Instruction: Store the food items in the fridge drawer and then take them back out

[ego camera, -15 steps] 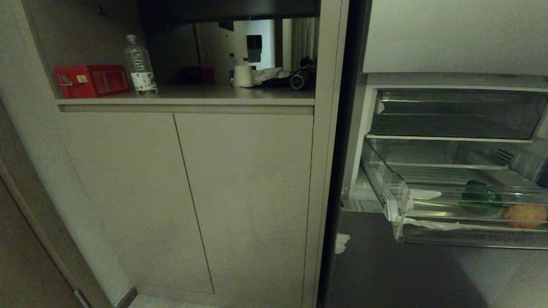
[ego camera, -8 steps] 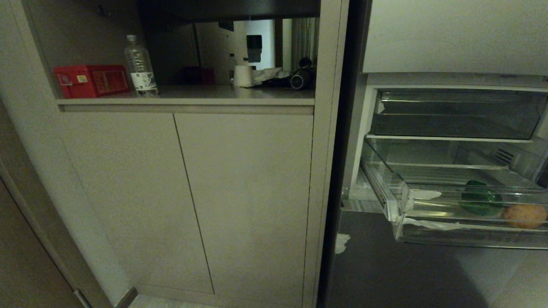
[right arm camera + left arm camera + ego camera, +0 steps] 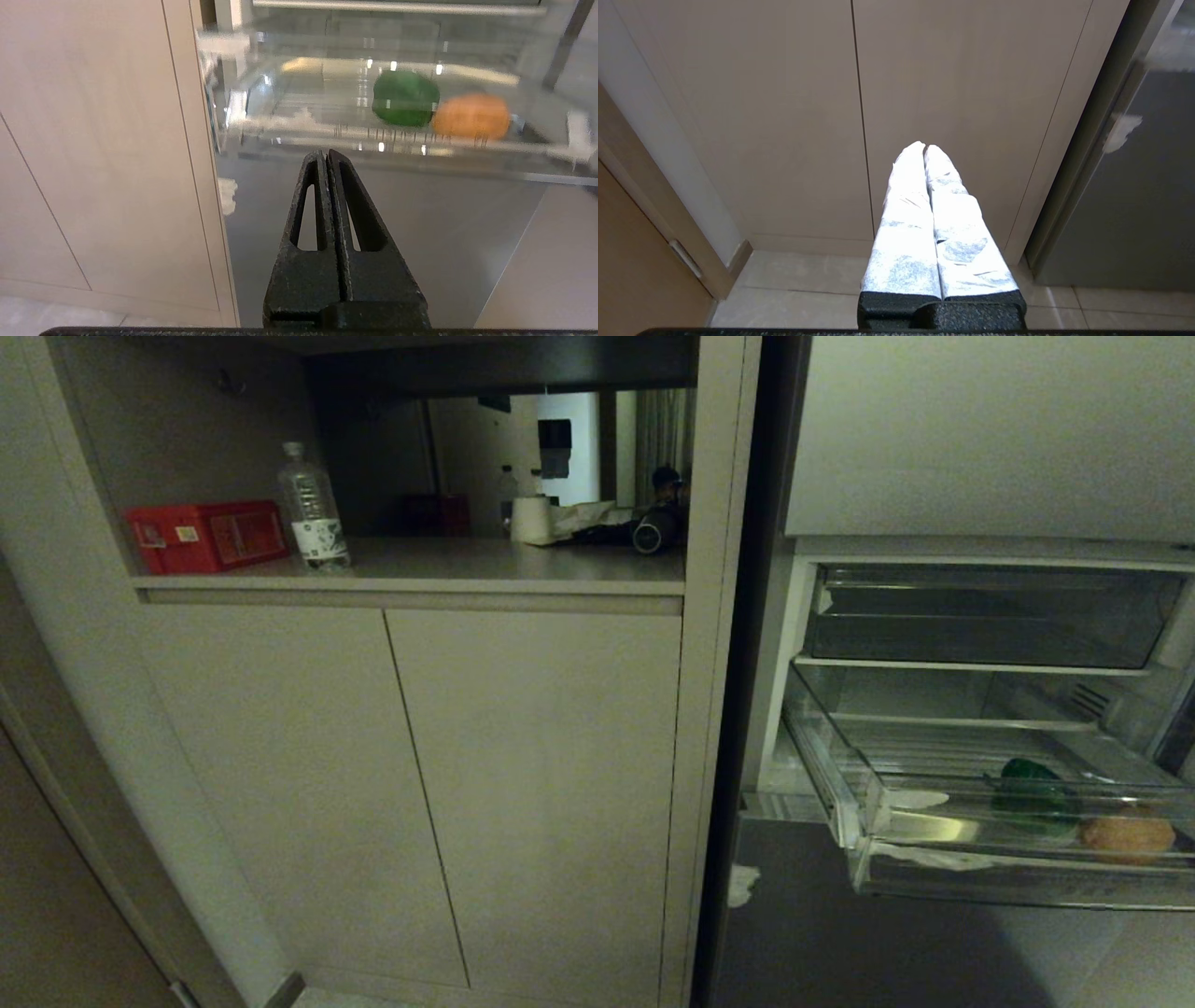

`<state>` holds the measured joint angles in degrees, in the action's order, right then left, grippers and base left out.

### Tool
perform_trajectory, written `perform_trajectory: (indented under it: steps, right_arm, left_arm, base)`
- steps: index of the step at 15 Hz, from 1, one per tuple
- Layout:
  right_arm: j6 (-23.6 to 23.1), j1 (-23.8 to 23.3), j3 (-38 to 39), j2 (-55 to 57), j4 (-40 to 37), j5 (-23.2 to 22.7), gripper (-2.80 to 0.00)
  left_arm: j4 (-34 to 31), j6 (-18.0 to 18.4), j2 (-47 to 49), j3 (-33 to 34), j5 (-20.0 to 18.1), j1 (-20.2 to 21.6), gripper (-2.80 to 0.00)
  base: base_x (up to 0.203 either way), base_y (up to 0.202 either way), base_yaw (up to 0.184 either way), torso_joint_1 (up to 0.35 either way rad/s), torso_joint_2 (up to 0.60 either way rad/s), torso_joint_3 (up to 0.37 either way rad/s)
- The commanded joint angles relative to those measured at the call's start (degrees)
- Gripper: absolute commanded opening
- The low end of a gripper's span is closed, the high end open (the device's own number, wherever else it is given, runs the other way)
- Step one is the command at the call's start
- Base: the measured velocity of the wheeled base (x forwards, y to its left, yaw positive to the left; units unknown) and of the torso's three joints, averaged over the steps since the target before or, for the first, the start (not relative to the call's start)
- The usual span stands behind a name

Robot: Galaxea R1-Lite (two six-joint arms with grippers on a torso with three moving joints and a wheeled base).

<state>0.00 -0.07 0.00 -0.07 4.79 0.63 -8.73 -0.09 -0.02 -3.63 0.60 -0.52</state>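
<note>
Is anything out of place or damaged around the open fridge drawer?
Nothing is spilled. The fridge drawer hangs pulled out, holding a green item and an orange-brown one. Odd: whitish patches, maybe tape or residue, on its front corner and on the dark panel below.

Two food items are sitting in the one pulled-out fridge drawer [image 3: 845, 775]: one green piece [image 3: 1027, 793] and one round orange-brown piece [image 3: 1127, 833], lying just beside each other. One more clear drawer [image 3: 990, 616] is sitting closed above it. On the one open shelf [image 3: 411, 581] are standing one red box [image 3: 207, 535], one clear bottle [image 3: 314, 520] and one white roll [image 3: 533, 519]. Two cabinet doors [image 3: 411, 793] are showing side by side below the shelf. Two grippers are showing, the left gripper [image 3: 924, 147] and the right gripper [image 3: 325, 154], each pressing its two fingers together.
</note>
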Motion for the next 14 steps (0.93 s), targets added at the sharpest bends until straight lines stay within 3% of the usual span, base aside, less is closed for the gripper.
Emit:
perform_trajectory:
  steps: [1, 8, 14]
  right_arm:
    - [0.0, 0.0, 1.8, 0.0, 0.0, 0.0, -2.8]
    - [1.0, 0.0, 1.8, 0.0, 0.0, 0.1, -2.8]
    - [0.9, 0.0, 1.8, 0.0, 0.0, 0.1, -2.8]
  left_arm:
    - [-0.1, 0.0, 0.0, 0.0, 0.0, 0.0, -2.8]
    - [-0.1, 0.0, 0.0, -0.1, 0.0, 0.0, -2.8]
    - [-0.1, 0.0, 0.0, 0.0, 0.0, 0.0, -2.8]
  base:
    - [0.0, 0.0, 0.0, 0.218, -0.54, -0.311]
    - [0.0, 0.0, 0.0, 0.25, -0.58, -0.33]
    - [0.0, 0.0, 0.0, 0.178, -0.38, -0.215]
